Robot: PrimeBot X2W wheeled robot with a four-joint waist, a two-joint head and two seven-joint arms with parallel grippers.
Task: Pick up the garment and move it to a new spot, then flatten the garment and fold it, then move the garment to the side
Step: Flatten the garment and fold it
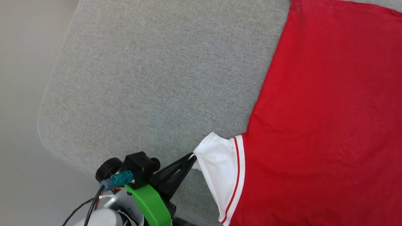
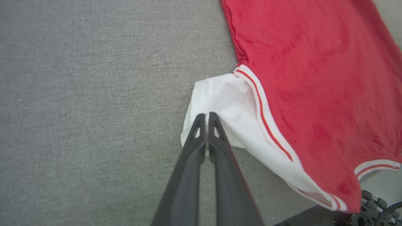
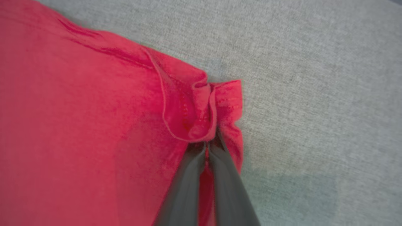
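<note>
We looked down on a broad grey upholstered surface [image 1: 157,78] with a rounded corner, and a pale floor [image 1: 19,125] ran along its left side in the head view. The garment [image 1: 329,110] lay spread on this surface and filled the right part of the head view as a flat, mostly smooth red field; we could see no lettering on the side that faced up. Its near edge reached the front rim of the surface.

From the garment's lower left side a white sleeve [image 1: 216,163] stuck out onto the grey cloth, joined to the red body by white trim with a thin red stripe [image 1: 237,169]. A second band of the same trim [image 2: 377,166] showed in the left wrist view.

The left gripper [image 2: 207,117] came in low from the near left, and we found its two dark fingers pressed together, clamped on the outer edge of the white sleeve, which puckered slightly at the tips. The right gripper [image 3: 209,142] had its fingers pinched together as well, clamped on a red hemmed corner [image 3: 201,106] of the garment, where the cloth bunched into a small curled fold against the grey surface.

Behind the left gripper's fingers we noted a green bracket [image 1: 150,201] and a black cable [image 1: 91,207].
</note>
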